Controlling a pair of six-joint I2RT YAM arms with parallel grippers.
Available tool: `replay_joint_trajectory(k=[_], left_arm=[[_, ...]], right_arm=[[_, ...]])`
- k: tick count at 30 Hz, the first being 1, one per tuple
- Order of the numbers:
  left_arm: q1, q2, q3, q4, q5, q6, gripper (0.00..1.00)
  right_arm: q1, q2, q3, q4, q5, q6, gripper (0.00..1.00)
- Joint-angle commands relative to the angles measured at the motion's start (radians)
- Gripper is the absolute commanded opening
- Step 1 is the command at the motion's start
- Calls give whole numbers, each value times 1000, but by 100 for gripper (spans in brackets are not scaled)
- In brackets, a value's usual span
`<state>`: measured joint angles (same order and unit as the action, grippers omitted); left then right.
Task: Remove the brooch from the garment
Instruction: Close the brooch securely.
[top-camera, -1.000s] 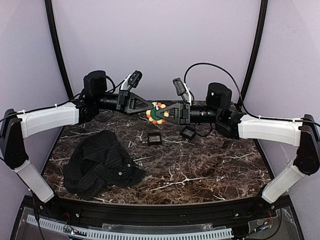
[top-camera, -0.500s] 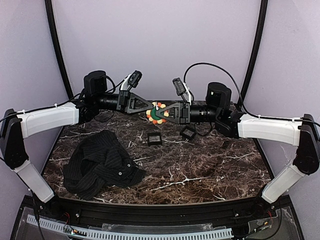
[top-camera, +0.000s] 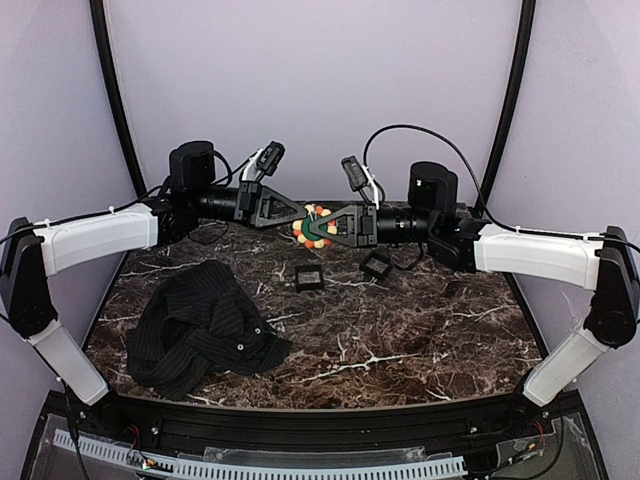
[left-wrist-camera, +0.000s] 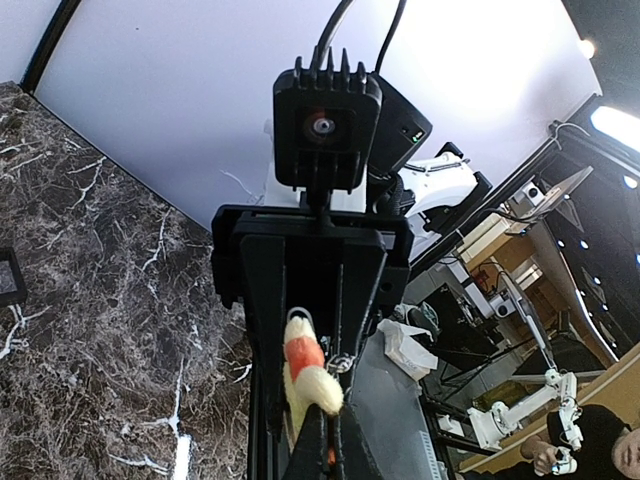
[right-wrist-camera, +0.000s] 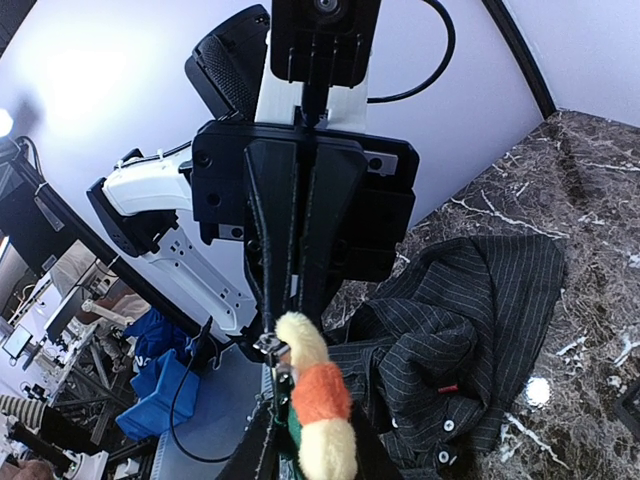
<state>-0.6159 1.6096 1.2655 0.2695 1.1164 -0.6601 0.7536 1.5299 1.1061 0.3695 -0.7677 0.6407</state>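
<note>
Already the brooch (top-camera: 316, 228) is held in the air above the far middle of the bench (top-camera: 420, 340), well apart from the garment (top-camera: 205, 325), which lies crumpled at the near left. It is caught where 2 pincers meet tip to tip: the right pincer (top-camera: 323, 232) is pinched on its petals, and the left pincer (top-camera: 304, 216) is pressed together, seemingly on the metal pin behind. Neither arm is judged nearer.

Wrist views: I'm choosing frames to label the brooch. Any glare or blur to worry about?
Left wrist: the backdrop is washed out, and the brooch looks soft, close to the lens. Right wrist: glare at upper left, a bright spot on the table. Top view: even light.
</note>
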Motion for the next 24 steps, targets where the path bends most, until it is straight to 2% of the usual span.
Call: replay_joint_trajectory(k=[1, 10, 24], left_arm=[[-32, -2, 32, -13, 43, 24, 1], [-31, -2, 50, -100, 11, 72, 1], [-30, 1, 55, -113, 2, 78, 1]], right_arm=[[-14, 17, 25, -6, 60, -5, 19], [-25, -20, -31, 63, 72, 23, 19], [-36, -39, -56, 80, 80, 30, 16]])
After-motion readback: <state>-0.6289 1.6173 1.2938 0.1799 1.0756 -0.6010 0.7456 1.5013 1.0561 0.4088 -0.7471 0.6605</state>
